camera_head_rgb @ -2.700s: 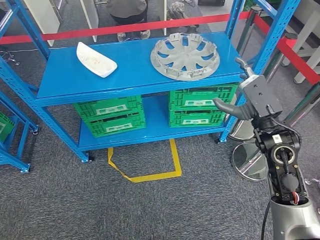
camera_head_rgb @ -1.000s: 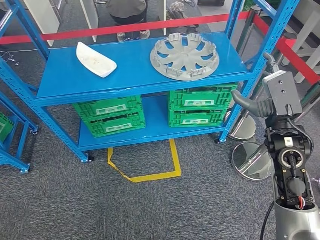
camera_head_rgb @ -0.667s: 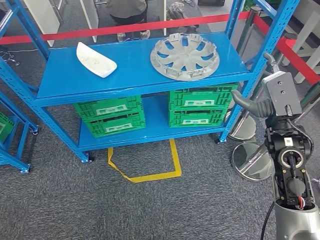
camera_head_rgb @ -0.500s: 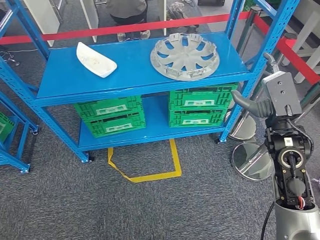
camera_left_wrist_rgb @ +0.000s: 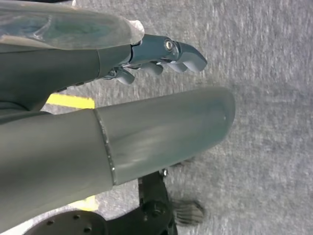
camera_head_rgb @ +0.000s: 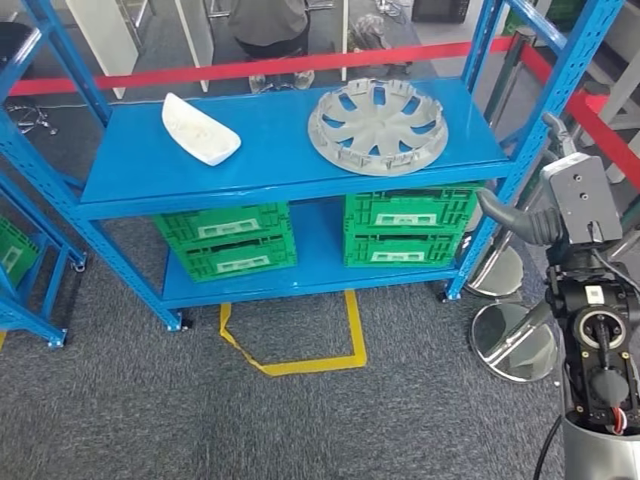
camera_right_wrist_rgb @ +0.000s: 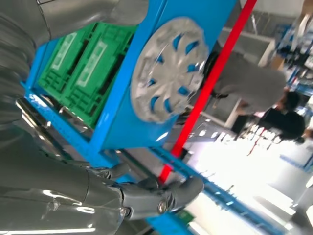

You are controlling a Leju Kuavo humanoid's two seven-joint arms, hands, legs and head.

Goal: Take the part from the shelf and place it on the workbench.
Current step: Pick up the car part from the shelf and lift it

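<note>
While the silver hubcap (camera_head_rgb: 377, 125) lies flat on the top level of the blue shelf (camera_head_rgb: 279, 165), toward the right end, I see nothing touching it. At its 9 o'clock, well apart on the same level, lies a white curved part (camera_head_rgb: 200, 128).

My right hand (camera_head_rgb: 555, 205) hangs at the hubcap's 4 o'clock, past the shelf's right upright and above the top level. It holds nothing; the thumb juts out toward the shelf and the fingers are apart. From the right wrist view the hubcap (camera_right_wrist_rgb: 167, 68) sits well beyond the fingers (camera_right_wrist_rgb: 181, 188). My left hand (camera_left_wrist_rgb: 155, 54) shows in its wrist view over the carpet, holding nothing, fingers loosely extended.

On the lower level sit green crates (camera_head_rgb: 226, 235) on the left and more green crates (camera_head_rgb: 404, 225) on the right, stacked in pairs. Each carries a pale label on its front that I cannot read, and I cannot tell what is inside.

Grey carpet (camera_head_rgb: 113, 400) covers the floor, with a yellow tape outline (camera_head_rgb: 302, 345) at 6 o'clock of the shelf. Round metal stanchion bases (camera_head_rgb: 517, 340) stand at the shelf's right foot. A red barrier band (camera_head_rgb: 226, 68) runs behind the shelf, and beyond it a person (camera_head_rgb: 268, 25) sits at 12 o'clock.
</note>
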